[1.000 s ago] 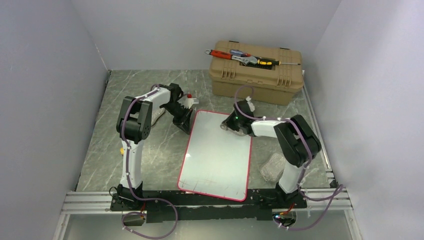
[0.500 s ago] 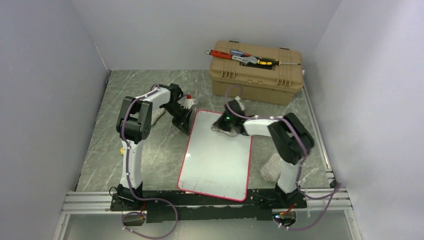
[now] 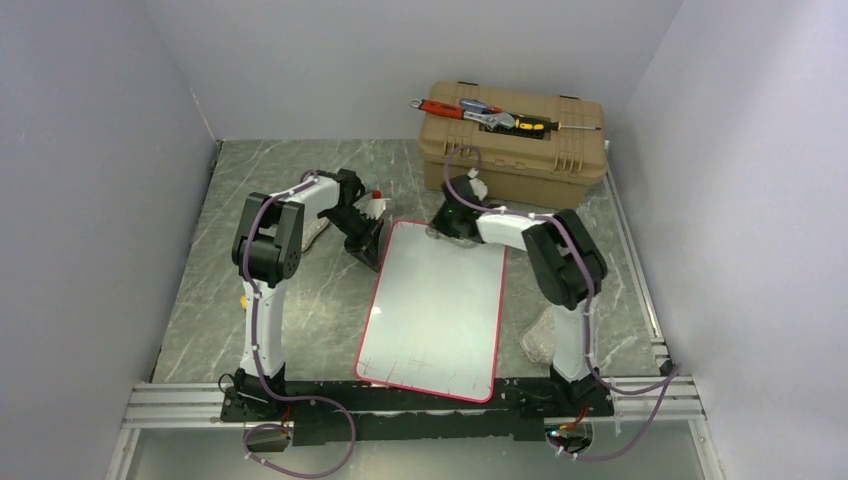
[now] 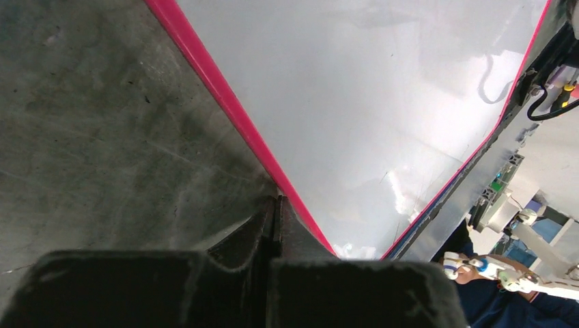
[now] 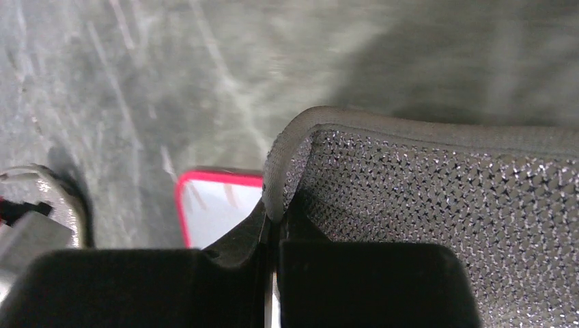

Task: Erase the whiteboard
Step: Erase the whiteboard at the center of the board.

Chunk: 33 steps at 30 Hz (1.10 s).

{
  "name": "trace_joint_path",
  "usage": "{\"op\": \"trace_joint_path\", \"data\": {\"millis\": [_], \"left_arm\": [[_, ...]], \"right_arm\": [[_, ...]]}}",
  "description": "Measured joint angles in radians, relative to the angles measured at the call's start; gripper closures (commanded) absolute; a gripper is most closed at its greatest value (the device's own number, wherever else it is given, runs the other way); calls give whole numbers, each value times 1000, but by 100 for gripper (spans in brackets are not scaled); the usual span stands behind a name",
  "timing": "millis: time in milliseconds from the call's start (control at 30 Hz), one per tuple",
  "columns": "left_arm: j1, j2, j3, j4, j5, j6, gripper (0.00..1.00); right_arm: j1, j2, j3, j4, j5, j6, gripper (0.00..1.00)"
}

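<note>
The whiteboard (image 3: 435, 300) lies flat on the table (image 3: 300, 300). The right pincer (image 5: 275, 219), clamped on a mesh cloth (image 5: 423, 178), sits at its far edge — best pressed flat, then swept toward faint near-edge marks (image 3: 415, 365) — while the closed left pincer (image 4: 276, 205) sits at the left rim.

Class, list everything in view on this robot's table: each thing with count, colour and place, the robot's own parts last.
glossy white rectangular whiteboard with thin red rim: one, white and red, table centre.
tan plastic toolbox: one, tan, far right of table.
hand tools: several, red, silver, yellow and black, on toolbox lid.
grey mesh cloths: three, grey, one at whiteboard's far edge, one behind left arm, one beside right arm's base.
small white red-capped item: one, beside left arm's wrist; kind unclear.
grey marbled table: one, grey, under everything.
left arm: one, white and black, jaws shut at whiteboard's left rim.
right arm: one, white and black, jaws shut on cloth.
</note>
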Motion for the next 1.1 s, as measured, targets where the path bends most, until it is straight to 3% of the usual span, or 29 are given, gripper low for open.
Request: {"op": "trace_joint_path", "data": {"millis": [167,333,500,733,1000,1100], "left_arm": [[0,-2,-12,5,13,0,86],[0,-7,-20,10,22,-1,78],[-7,-19,-32,21,23,0,80],[-18,-19,-32,25,11,-3,81],[-19,-21,-43,39,14,-7,83],[-21,-21,-45,40,18,-9,84]], "right_arm": [[96,130,157,39,34,29,100],[110,129,100,144,40,59,100],[98,109,46,198,18,84,100],[127,204,222,121,16,72,100],[65,55,-6,158,-6,69,100],[55,69,34,113,-35,61,100]]}}
